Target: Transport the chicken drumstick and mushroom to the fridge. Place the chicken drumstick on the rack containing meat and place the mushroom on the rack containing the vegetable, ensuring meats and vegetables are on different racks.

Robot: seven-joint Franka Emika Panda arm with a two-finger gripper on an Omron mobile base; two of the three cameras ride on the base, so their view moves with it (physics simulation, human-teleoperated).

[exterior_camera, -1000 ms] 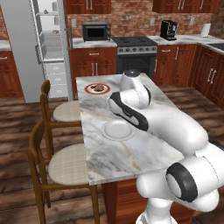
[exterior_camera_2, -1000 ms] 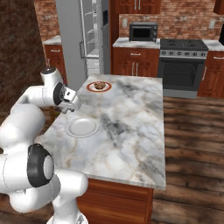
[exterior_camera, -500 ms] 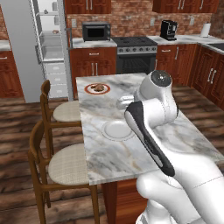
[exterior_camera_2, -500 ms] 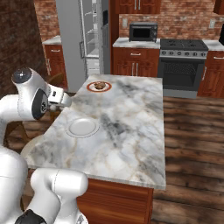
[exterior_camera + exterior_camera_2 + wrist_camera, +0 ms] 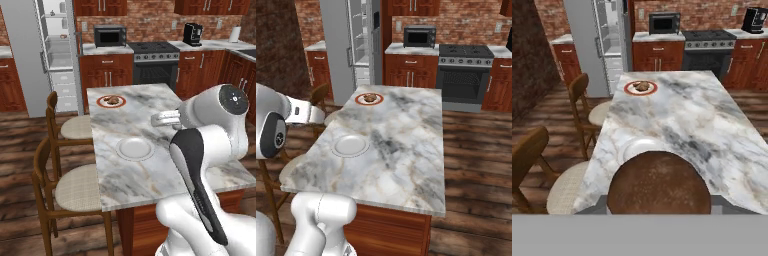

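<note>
Your tool (image 5: 156, 120) is held wide around the mushroom (image 5: 658, 182). The open fridge (image 5: 584, 45) lies well ahead and to the left, beyond the table (image 5: 702, 120). The drumstick (image 5: 642, 86) sits between the 2.

Brown mushroom (image 5: 658, 182) held in jaws
</note>
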